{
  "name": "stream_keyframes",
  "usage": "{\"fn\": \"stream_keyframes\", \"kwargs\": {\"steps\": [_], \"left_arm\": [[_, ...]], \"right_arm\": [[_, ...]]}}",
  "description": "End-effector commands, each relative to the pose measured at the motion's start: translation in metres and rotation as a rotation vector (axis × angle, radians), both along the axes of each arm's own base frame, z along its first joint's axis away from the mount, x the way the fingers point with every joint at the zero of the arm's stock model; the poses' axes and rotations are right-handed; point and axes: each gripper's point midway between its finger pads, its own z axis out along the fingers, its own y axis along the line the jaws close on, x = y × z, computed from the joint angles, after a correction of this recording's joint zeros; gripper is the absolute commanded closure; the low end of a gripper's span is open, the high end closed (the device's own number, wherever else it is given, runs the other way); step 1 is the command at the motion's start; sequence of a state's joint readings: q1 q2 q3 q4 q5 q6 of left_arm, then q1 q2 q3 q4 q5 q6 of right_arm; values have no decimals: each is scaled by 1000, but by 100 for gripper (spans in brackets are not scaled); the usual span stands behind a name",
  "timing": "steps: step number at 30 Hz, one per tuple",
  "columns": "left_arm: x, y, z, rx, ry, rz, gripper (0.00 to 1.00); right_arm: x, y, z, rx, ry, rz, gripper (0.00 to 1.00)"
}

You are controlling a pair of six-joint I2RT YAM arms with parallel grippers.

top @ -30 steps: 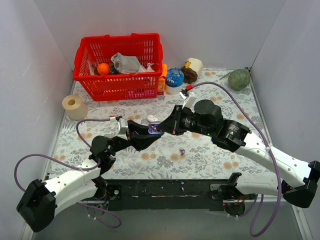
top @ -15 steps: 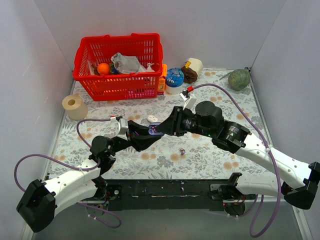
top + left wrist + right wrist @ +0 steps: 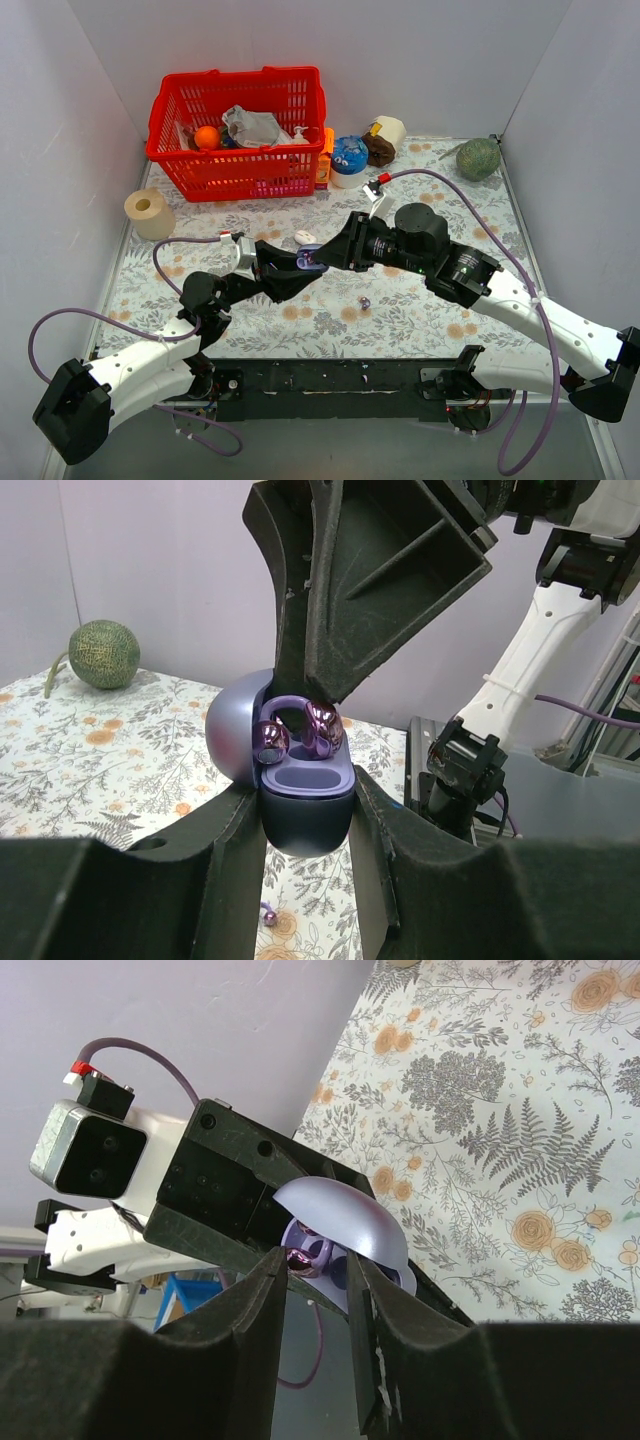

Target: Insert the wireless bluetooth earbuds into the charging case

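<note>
My left gripper (image 3: 305, 810) is shut on the charging case (image 3: 305, 820), holding it above the mat with its lavender lid (image 3: 235, 735) open. One purple earbud (image 3: 298, 730) sits at the case's mouth, right under my right gripper (image 3: 318, 1260). The right gripper's jaws close narrowly round the bud (image 3: 305, 1258), and the lid (image 3: 340, 1215) shows behind them. In the top view the two grippers meet at mid-table, left (image 3: 306, 264) and right (image 3: 326, 257). The second earbud (image 3: 364, 301) lies on the mat, and it also shows in the left wrist view (image 3: 268, 912).
A red basket (image 3: 236, 76) of items stands at the back left, with a paper roll (image 3: 149, 212) on its left. A blue-white cup (image 3: 349, 160), a brown item with a tape roll (image 3: 385, 138) and a green melon (image 3: 479, 158) line the back. A small white object (image 3: 304, 238) lies beside the grippers.
My right gripper has stayed in place over the case. The left arm and the loose earbud have not moved.
</note>
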State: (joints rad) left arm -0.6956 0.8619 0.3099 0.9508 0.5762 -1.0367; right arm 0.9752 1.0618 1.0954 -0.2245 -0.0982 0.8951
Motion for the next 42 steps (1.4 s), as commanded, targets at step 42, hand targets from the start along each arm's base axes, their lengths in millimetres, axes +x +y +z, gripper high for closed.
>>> {"fn": "stream_keyframes", "kwargs": {"steps": [42], "left_arm": [[-14,4,24,-35,-108,-28,100]], "right_arm": [[8,4,-2,76,51,-35,62]]}}
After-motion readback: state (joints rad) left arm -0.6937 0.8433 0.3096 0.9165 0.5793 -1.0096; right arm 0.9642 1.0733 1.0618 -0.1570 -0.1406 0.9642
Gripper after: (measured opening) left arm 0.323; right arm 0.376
